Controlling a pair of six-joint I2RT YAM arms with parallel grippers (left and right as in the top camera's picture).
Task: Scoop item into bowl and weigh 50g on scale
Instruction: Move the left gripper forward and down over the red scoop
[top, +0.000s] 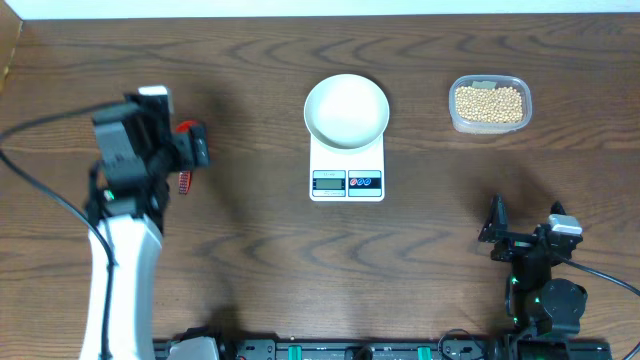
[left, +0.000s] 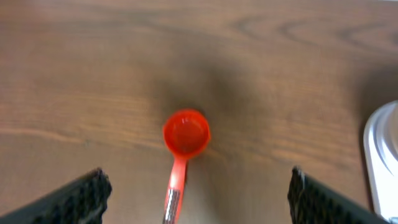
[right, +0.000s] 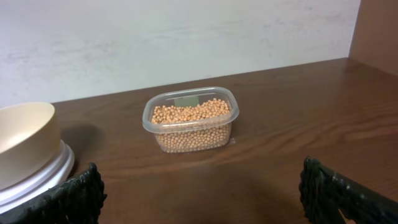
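At left, left gripper (left: 198, 196) spread wide above red scoop (left: 185, 134), holding nothing | bowl (top: 346, 110) on scale (top: 346, 182) empty | beans (top: 488, 103) far right, unscooped | judged 0 of 50g done

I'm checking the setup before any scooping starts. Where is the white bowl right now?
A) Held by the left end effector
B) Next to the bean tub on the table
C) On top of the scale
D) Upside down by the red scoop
C: the bowl sits upright and empty on the scale, with the beans all in the clear tub off to one side.
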